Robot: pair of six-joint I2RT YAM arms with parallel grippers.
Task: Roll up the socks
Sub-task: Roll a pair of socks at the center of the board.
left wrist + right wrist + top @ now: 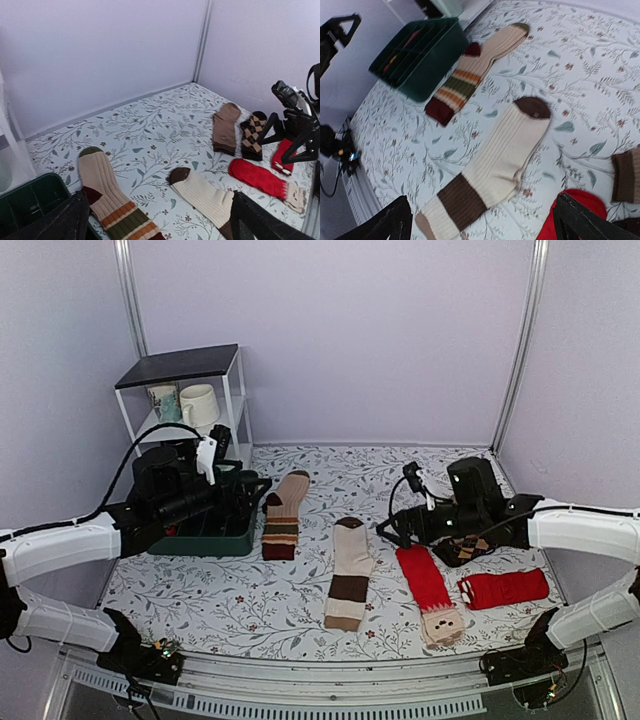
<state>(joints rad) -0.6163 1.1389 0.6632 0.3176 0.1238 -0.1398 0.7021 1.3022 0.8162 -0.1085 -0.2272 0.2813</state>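
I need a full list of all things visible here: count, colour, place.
cream sock: 1, cream with brown bands, centre
striped sock: 1, tan, beside bin
red socks: 2, red, right of centre
brown sock: 1, brown, far right
argyle sock: 1, black-tan, beside brown sock
bin: 1, dark green, left
shelf: 1, white, back left
mugs: 2, pale, on shelf
left pincer: 1, black, open, near bin
right pincer: 1, black, open, near red socks

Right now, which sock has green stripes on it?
The tan sock beside the green bin. Only it has green and orange stripes and a dark red cuff. The cream sock has just brown bands, and the red socks have no green.
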